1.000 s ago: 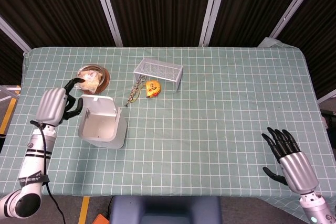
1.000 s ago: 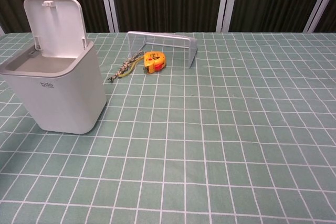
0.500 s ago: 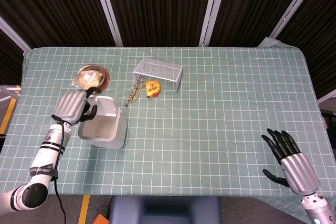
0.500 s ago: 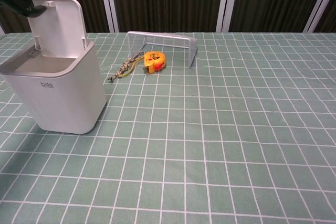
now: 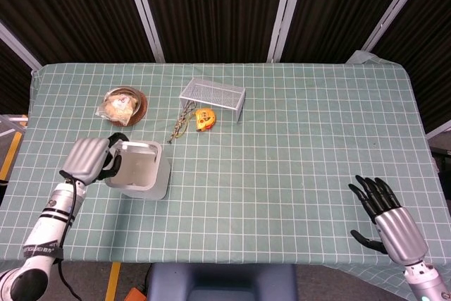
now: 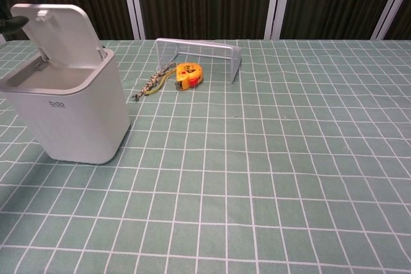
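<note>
Left hand point(image 5: 90, 158) at bin's 9 o'clock, fingers curled against tilted lid point(image 6: 61, 27), pressing it, nothing grasped. White bin point(image 5: 139, 170) on desk point(image 5: 296, 139) left side. Right hand point(image 5: 387, 218) released, fingers spread, near desk's 4 o'clock corner. Tape measure point(image 5: 204, 118) and wire basket point(image 5: 212, 97) at bin's 1 o'clock; plate with wrapped food point(image 5: 123, 103) at 11 o'clock.

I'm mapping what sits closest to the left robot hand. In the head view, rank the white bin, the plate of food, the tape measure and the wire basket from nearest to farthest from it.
From the left robot hand:
1. White bin, right beside it, fingers at its lid.
2. Plate of food, just behind the hand.
3. Tape measure, farther right.
4. Wire basket, behind the tape measure, farthest.
</note>
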### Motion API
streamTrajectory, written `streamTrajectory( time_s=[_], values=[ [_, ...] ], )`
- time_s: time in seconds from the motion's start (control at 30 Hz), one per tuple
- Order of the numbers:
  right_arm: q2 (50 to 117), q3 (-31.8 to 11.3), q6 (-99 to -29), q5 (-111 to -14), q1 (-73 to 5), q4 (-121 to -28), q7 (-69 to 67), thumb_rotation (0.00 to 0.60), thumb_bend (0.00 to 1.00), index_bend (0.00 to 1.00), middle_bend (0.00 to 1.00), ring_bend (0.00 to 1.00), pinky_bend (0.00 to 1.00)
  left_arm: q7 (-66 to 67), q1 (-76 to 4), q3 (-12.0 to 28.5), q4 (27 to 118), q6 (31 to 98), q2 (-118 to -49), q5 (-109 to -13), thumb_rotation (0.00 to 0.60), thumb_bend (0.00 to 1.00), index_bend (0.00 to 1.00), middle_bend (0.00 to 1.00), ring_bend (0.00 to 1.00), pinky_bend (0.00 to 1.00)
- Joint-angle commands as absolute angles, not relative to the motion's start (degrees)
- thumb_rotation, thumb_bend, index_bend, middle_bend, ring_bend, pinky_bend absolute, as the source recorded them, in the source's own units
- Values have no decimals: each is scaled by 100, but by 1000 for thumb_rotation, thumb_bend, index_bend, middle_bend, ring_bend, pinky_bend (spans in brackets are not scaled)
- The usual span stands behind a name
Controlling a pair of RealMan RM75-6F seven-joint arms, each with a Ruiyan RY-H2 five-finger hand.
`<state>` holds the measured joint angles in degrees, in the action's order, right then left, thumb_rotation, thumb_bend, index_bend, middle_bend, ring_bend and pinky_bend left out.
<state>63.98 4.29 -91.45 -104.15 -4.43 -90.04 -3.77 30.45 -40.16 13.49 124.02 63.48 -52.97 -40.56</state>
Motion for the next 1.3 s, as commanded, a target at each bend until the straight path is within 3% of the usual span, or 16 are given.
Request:
streamTrajectory(
  time_s=[0.03, 0.23, 0.57, 0.67, 0.73, 0.83, 0.87, 0.93, 0.97, 1.0, 1.03, 1.1, 1.2, 1.3],
  values=[
    [6406, 448, -9140, -10442, -441, -9013, -368, 600, 264, 0, 0, 0, 0, 2920, -3789, 1025, 12549, 6203, -5109, -4428, 600, 581, 322, 1000, 1000, 1000],
    [6443, 503, -9042, -10490, -459, -9045, -306, 600, 264, 0, 0, 0, 0, 2762, -3609, 541, 12455, 5781, -5069, -4899, 600, 581, 323, 1000, 1000, 1000],
    [6424, 613, -8910, -10581, -491, -9120, -296, 600, 264, 0, 0, 0, 0, 2563, -3693, 315, 12093, 5417, -5257, -4987, 600, 580, 304, 1000, 1000, 1000],
    [6426, 594, -8923, -10551, -486, -9132, -290, 600, 265, 0, 0, 0, 0, 2113, -3405, 444, 12181, 5905, -5294, -5683, 600, 580, 255, 1000, 999, 1000],
    [6437, 580, -8917, -10531, -487, -9128, -269, 600, 265, 0, 0, 0, 0, 1670, -3015, 461, 12221, 6534, -5312, -6646, 600, 579, 213, 979, 974, 1000],
    [6454, 574, -8870, -10500, -494, -9128, -212, 600, 264, 0, 0, 0, 0, 1147, -2351, 247, 11985, 7666, -5370, -8287, 600, 571, 147, 808, 796, 980],
    [6459, 576, -8847, -10490, -498, -9131, -196, 600, 264, 0, 0, 0, 0, 1090, -2151, 147, 11842, 8010, -5402, -8703, 600, 561, 139, 731, 708, 927],
    [6465, 583, -8799, -10474, -507, -9141, -163, 600, 264, 0, 0, 0, 0, 1034, -1782, -76, 11495, 8603, -5487, -9422, 600, 533, 133, 564, 506, 690],
    [6467, 589, -8767, -10464, -513, -9151, -143, 600, 264, 0, 0, 0, 0, 1031, -1546, -218, 11197, 8960, -5598, -9809, 600, 520, 132, 474, 397, 549],
    [6469, 594, -8740, -10455, -518, -9160, -127, 600, 264, 0, 0, 0, 0, 985, -1391, -319, 10911, 9212, -5720, -10108, 600, 501, 132, 335, 231, 338],
    [6470, 597, -8712, -10441, -522, -9170, -109, 600, 264, 0, 0, 0, 0, 883, -1244, -404, 10554, 9486, -5896, -10403, 600, 489, 133, 235, 129, 209],
    [6486, 591, -8657, -10393, -525, -9197, -33, 600, 264, 0, 0, 0, 0, 700, -837, -539, 9610, 10113, -6447, -10720, 600, 466, 138, 59, 7, 31],
    [6529, 582, -8591, -10356, -536, -9198, 61, 600, 264, 0, 0, 0, 0, 384, -317, -724, 8558, 10461, -7023, -10479, 600, 436, 141, 0, 0, 0],
    [6609, 534, -8542, -10282, -543, -9174, 207, 600, 264, 0, 0, 0, 0, 253, -191, -800, 8359, 10082, -6963, -10005, 600, 426, 128, 0, 0, 0]
  ],
)
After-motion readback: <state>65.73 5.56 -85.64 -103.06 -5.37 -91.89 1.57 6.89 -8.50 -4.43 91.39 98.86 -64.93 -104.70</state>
